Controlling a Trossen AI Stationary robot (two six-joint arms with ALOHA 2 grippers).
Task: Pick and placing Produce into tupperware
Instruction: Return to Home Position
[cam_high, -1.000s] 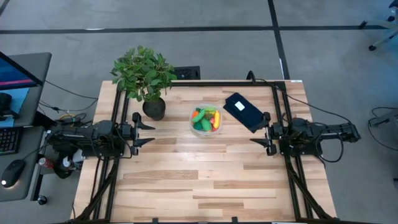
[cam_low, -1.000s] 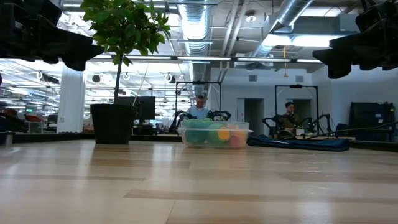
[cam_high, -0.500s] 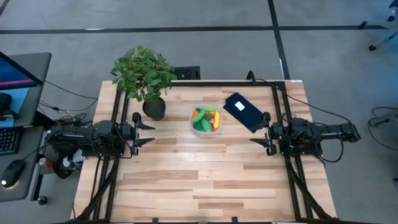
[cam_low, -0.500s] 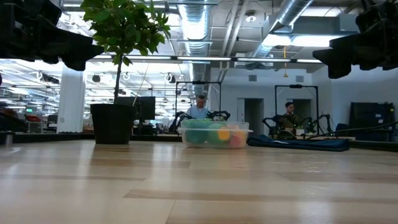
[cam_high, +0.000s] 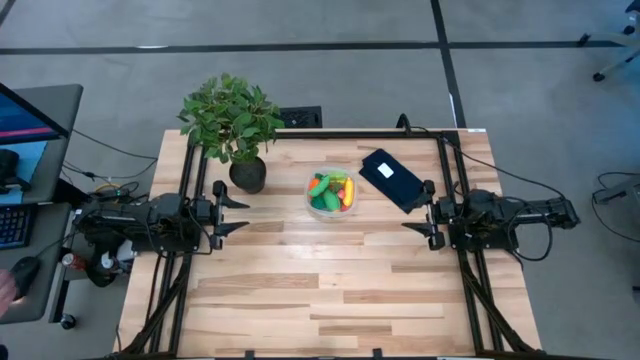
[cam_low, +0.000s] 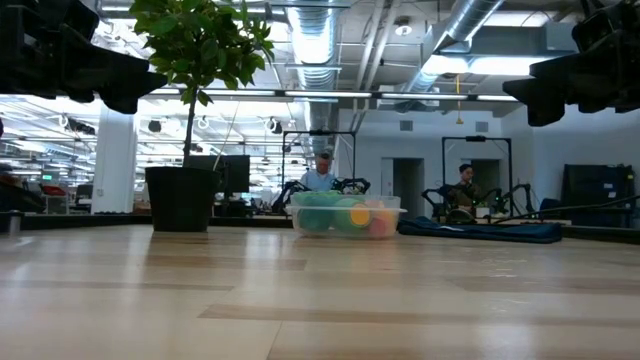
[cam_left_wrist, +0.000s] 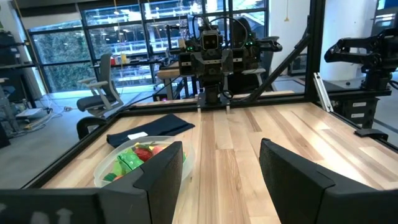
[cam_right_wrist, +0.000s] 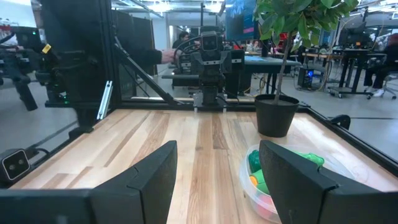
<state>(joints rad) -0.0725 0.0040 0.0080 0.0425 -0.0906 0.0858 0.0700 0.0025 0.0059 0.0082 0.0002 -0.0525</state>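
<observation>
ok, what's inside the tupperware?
The tupperware holds green pieces, an orange carrot, a yellow banana and a red piece. Whatever lies beneath that top layer is covered.

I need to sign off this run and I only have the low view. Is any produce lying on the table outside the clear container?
Observer: No. From above, the produce is all inside the tupperware, and no loose piece shows on the wooden table.
Operator: I only see dark shapes in the top corners. Where is the left arm?
Observer: The left pincer sits at the table's left edge, below the potted plant in the high view, open and empty.
Operator: And the right one?
Observer: The right pincer sits at the right edge, open and empty, close to one end of the flat black rectangle.
</observation>
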